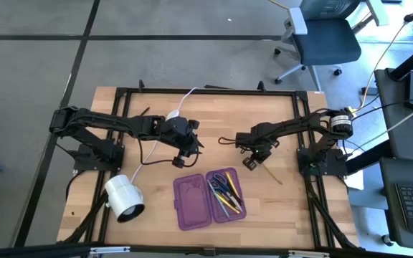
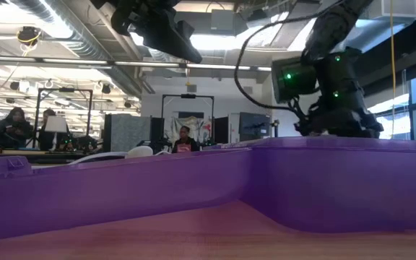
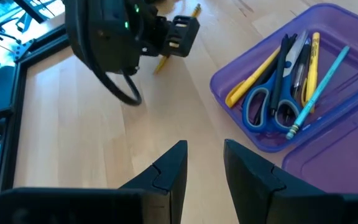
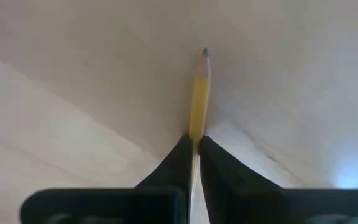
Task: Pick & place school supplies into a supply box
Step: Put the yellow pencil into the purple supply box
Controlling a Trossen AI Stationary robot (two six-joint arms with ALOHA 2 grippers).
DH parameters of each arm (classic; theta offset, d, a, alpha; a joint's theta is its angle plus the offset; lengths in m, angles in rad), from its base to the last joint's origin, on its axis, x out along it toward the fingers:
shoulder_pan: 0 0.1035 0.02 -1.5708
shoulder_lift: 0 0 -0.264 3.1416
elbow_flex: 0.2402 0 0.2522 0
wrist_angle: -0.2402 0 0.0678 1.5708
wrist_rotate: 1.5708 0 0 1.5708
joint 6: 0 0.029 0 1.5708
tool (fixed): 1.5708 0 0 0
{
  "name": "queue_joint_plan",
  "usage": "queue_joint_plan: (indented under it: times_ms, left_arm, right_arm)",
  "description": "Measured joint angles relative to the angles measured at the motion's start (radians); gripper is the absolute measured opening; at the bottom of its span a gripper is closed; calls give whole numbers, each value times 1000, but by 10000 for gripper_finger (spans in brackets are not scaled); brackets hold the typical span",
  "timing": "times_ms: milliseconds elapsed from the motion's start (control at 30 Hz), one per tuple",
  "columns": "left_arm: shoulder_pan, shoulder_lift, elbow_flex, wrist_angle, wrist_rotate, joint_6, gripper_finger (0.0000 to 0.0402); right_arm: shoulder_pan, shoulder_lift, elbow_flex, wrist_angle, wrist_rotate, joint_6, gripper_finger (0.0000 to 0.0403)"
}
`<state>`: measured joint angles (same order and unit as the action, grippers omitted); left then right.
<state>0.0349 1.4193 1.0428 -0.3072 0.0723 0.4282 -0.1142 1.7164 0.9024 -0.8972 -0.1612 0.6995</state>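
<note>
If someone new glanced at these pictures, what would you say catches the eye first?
The open purple pencil case near the table's front edge, its right half filled with pens and blue-handled scissors. To its right, the right pincer pinches a yellow pencil on the wood. A white lamp lies front-left.
</note>
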Motion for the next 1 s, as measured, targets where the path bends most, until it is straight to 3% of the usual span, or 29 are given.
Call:
queue_joint_plan:
  times_ms: [167, 467, 1000]
  left_arm:
    - [0, 0, 0, -25, 0, -26, 98]
    - [0, 0, 0, -43, 0, -33, 98]
    - [0, 0, 0, -42, 0, -50, 98]
  right_arm:
    - [51, -4, -5, 91, 70, 4, 40]
    - [123, -2, -6, 103, 172, 39, 49]
    - [145, 5, 71, 63, 195, 53, 48]
